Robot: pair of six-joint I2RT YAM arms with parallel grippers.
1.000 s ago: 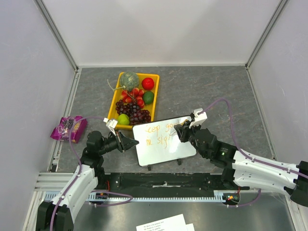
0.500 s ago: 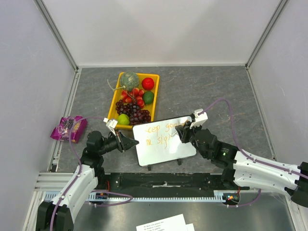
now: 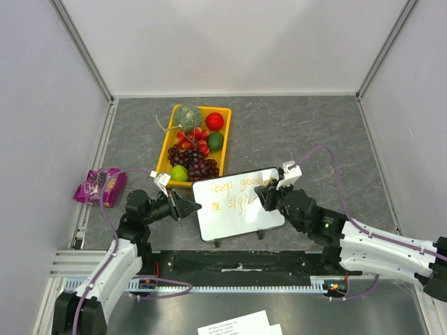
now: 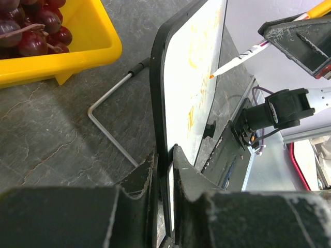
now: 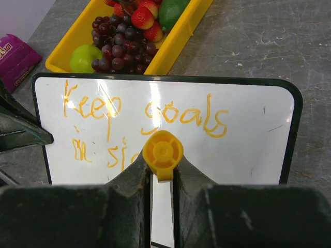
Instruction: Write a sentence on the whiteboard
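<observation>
Grey stone-patterned tabletop (image 3: pixel 293 132) was pictured from above, with the small glossy white whiteboard (image 3: pixel 241 218) in its thin dark frame propped at lower centre of the frame, just below the yellow plastic tray (image 3: pixel 165 148) of fruit. The board's left edge was seen clamped between the jaws of the left gripper (image 3: pixel 190 206); neither had shifted over the past second. The right gripper (image 3: pixel 269 188), its jaws closed on a white-barrelled marker (image 5: pixel 162 153) with an orange cap, had been carried slightly toward the lower right of the overhead frame. With that shift, more of the orange handwritten sentence (image 5: pixel 150 116) was exposed: the top line, cut off at "keep go" a second earlier, was now read as "keep goals". Beneath it only "in sig" was made out, the rest being hidden behind the cap. In the left wrist view the marker tip was shown close against the board's face; contact could not be confirmed. The top line was judged complete, with the last word still to be finished.
</observation>
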